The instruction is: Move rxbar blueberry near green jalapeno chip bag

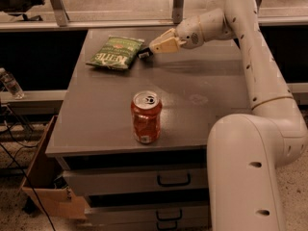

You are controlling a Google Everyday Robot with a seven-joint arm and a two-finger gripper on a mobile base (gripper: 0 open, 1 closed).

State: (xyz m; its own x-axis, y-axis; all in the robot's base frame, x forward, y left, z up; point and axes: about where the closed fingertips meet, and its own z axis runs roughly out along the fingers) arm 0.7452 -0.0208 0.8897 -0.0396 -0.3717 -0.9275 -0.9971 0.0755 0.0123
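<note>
The green jalapeno chip bag [115, 52] lies flat at the far left of the grey cabinet top [192, 100]. My gripper [150, 50] reaches in from the right, low over the far part of the top, just right of the bag. Its tan fingers are letting go of the rxbar blueberry [144, 54], a small dark wrapper of which only a corner shows at the fingertips. The bar sits right next to the bag's right edge.
An orange soda can [146, 117] stands upright near the front middle of the top. My white arm [255, 66] runs along the right side. A cardboard box [45, 186] sits on the floor at the left. A plastic bottle [10, 83] stands at far left.
</note>
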